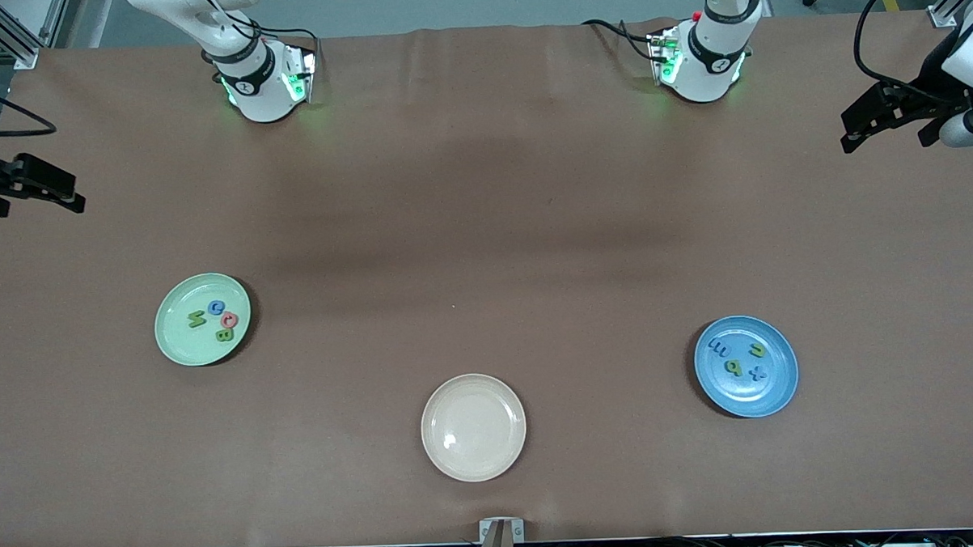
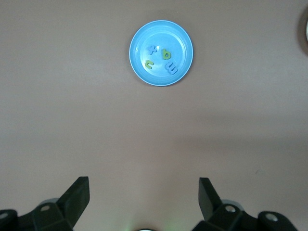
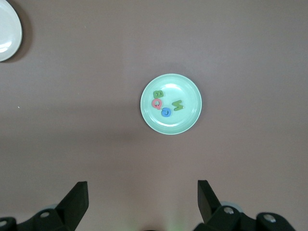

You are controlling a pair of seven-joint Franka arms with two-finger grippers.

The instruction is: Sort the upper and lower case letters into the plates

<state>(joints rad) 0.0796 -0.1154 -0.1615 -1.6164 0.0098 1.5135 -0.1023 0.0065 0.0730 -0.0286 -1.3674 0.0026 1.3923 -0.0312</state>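
Observation:
The pale mint green plate (image 1: 173, 337) lies toward the right arm's end of the table and holds several letters: a green M (image 1: 196, 319), a blue one (image 1: 216, 307), a red one (image 1: 229, 319) and a green B (image 1: 224, 334). The blue plate (image 1: 770, 397) lies toward the left arm's end with several letters on it, blue (image 1: 717, 349) and green (image 1: 733, 367). My left gripper (image 1: 886, 138) hangs open and empty over the table edge at its own end. My right gripper (image 1: 39, 206) hangs open and empty at the other end. In the left wrist view the left gripper (image 2: 144, 185) looks down on the blue plate (image 2: 161, 26). In the right wrist view the right gripper (image 3: 143, 187) looks down on the mint plate (image 3: 171, 126).
A cream-beige plate (image 1: 474, 460) with nothing on it sits between the two plates, nearer to the front camera. Both arm bases (image 1: 265, 83) (image 1: 702, 63) stand along the table's back edge. Brown cloth covers the table (image 1: 485, 225).

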